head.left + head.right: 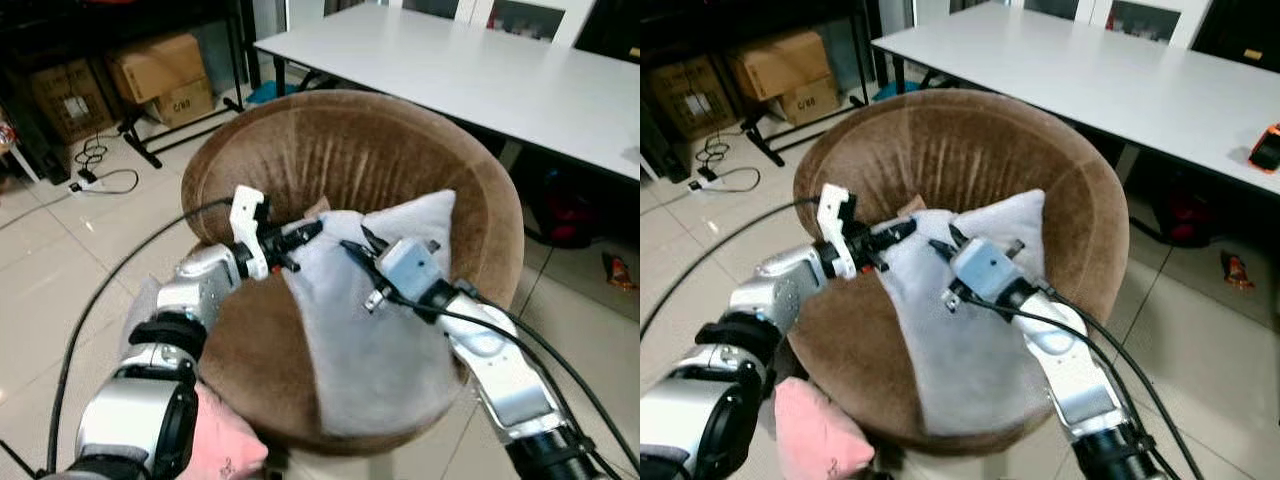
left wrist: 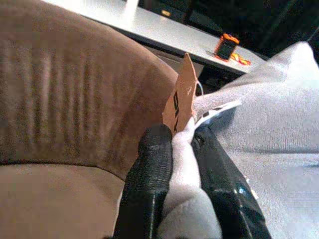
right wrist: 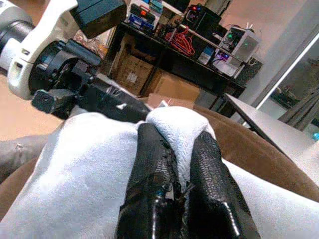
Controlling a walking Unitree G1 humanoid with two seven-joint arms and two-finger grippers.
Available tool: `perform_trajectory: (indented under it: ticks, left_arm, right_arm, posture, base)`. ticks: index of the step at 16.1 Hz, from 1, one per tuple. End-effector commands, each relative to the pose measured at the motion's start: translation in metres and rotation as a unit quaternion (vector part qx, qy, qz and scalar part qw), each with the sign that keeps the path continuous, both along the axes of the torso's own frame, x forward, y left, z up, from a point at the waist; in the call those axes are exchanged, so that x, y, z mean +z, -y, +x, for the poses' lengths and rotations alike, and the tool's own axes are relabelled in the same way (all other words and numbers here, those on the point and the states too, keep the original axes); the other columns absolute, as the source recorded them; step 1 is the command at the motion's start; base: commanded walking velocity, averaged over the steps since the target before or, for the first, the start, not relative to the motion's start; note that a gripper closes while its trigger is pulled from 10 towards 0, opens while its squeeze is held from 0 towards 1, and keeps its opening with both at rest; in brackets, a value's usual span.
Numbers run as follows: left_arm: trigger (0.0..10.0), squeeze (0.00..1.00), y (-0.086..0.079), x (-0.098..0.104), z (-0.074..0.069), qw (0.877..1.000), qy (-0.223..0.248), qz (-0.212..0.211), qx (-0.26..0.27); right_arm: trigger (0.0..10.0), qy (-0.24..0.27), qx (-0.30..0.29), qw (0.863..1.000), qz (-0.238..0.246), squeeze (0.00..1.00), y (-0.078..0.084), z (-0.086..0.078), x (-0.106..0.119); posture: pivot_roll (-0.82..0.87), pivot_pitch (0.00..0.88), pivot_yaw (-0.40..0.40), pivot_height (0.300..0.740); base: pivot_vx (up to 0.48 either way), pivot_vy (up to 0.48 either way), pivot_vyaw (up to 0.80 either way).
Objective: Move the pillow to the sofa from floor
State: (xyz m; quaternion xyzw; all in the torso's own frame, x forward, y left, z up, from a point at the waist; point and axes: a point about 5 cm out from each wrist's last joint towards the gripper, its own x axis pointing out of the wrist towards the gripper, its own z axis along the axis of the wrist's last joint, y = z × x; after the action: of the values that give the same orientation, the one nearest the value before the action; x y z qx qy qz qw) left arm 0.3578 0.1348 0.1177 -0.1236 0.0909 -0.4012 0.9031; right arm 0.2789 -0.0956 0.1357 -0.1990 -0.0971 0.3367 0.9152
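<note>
Head views: the pillow hangs over the brown sofa, both pincers holding its top edge to spread it flat. Left wrist: left pincer pinches fabric beside a tag. Right wrist: right pincer pinches a fold.
</note>
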Motion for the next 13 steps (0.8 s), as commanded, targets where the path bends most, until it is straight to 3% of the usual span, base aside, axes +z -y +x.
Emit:
perform_trajectory:
  ticks: [1, 2, 4, 7, 9, 12, 13]
  left_arm:
    - [0.0, 0.0, -0.009, 0.015, 0.01, 0.999, 0.032, 0.018, 0.037]
    - [0.0, 0.0, -0.016, 0.029, 0.016, 0.995, 0.069, 0.034, 0.061]
    - [0.0, 0.0, -0.019, 0.039, 0.02, 0.991, 0.097, 0.051, 0.071]
    - [0.0, 0.0, -0.013, 0.033, 0.016, 0.988, 0.117, 0.092, 0.043]
    - [0.0, 0.0, -0.007, 0.004, 0.001, 0.984, 0.099, 0.15, -0.004]
    - [0.0, 0.0, -0.008, -0.03, -0.018, 0.978, 0.07, 0.192, -0.037]
    - [0.0, 0.0, -0.012, -0.041, -0.025, 0.975, 0.058, 0.208, -0.043]
  right_arm:
    - [10.0, 0.044, -0.008, 0.998, 0.047, 0.0, -0.005, 0.011, 0.02]
    - [10.0, 0.043, -0.029, 0.996, 0.077, 0.0, -0.007, 0.021, 0.021]
    - [10.0, 0.044, -0.045, 0.993, 0.101, 0.0, -0.008, 0.029, 0.024]
    - [10.0, 0.019, -0.052, 0.992, 0.116, 0.0, -0.008, 0.03, 0.01]
    - [10.0, -0.026, -0.069, 0.993, 0.097, 0.0, -0.005, 0.018, -0.027]
    - [10.0, -0.075, -0.061, 0.994, 0.055, 0.0, -0.006, 0.001, -0.065]
    - [10.0, -0.113, -0.052, 0.992, 0.038, 0.0, -0.006, -0.006, -0.08]
  posture:
    - [-0.13, 0.0, 0.037, 0.74]
    - [-0.11, 0.0, 0.038, 0.74]
    - [-0.1, 0.0, 0.04, 0.74]
    - [-0.08, 0.0, 0.045, 0.74]
    - [-0.08, 0.0, 0.052, 0.74]
    - [-0.08, 0.0, 0.054, 0.74]
    - [-0.08, 0.0, 0.051, 0.74]
  base:
    - [0.0, 0.0, 0.0]
    - [0.0, 0.0, 0.0]
    - [0.0, 0.0, 0.0]
    - [0.0, 0.0, 0.0]
    - [0.0, 0.0, 0.0]
    - [0.0, 0.0, 0.0]
    - [0.0, 0.0, 0.0]
